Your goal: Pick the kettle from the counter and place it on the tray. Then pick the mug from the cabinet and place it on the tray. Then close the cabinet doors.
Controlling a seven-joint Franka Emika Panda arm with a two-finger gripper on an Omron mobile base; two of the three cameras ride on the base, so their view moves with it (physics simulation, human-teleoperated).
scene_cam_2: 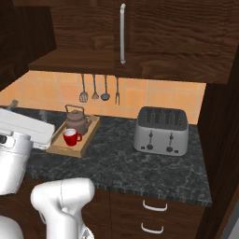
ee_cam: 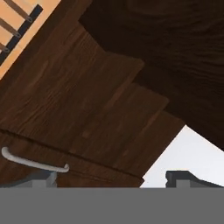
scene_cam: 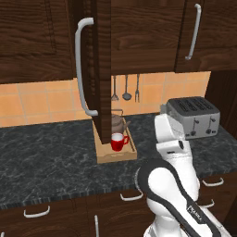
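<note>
The tray (scene_cam: 115,155) is sitting near the counter's (scene_cam: 51,157) back wall, with bare stone lying open on both sides; the kettle (scene_cam: 116,122) and the mug (scene_cam: 118,141) are standing on it, the mug in front; one cabinet door (scene_cam: 101,65) is hanging open edge-on above the tray; the claw (ee_cam: 111,179) is standing wide with nothing between its fingers, pointing up at the cabinet's (ee_cam: 87,100) wood and a silver handle (ee_cam: 33,161), well apart from the tray.
</note>
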